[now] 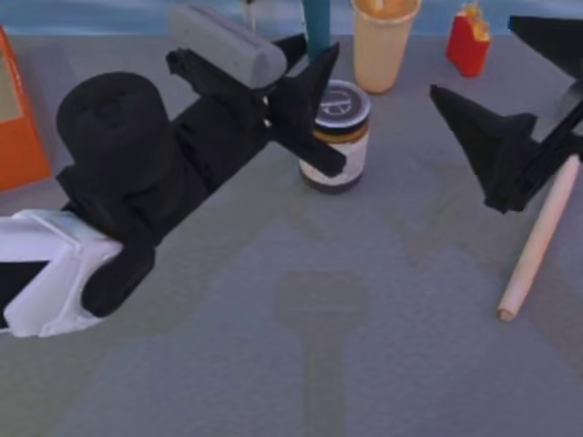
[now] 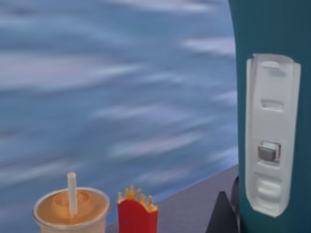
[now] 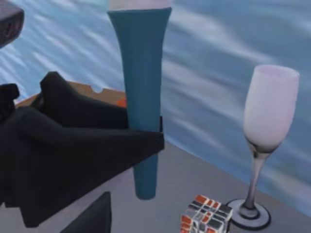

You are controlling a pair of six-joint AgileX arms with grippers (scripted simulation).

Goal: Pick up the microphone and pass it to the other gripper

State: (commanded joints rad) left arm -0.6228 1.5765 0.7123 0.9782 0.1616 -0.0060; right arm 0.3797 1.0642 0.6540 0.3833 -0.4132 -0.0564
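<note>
The left gripper (image 1: 305, 100) is clamped on the lower handle of the mic (image 3: 141, 87), holding it upright and lifted above the jar (image 1: 335, 137) at the table's far middle, and the hold is low on a tapering shaft, so I judge the mic could tip or slide if the right gripper (image 1: 474, 150) nudges it before closing. The left arm reaches diagonally from the near left. The right gripper hangs well apart at the right, fingers spread wide and empty, above the rod (image 1: 539, 238)

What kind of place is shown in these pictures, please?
Probably a simulated tabletop test scene: a grey table holds unrelated props, such as a drink cup with a straw, a fries box and a wine glass, before a blurred blue backdrop.
</note>
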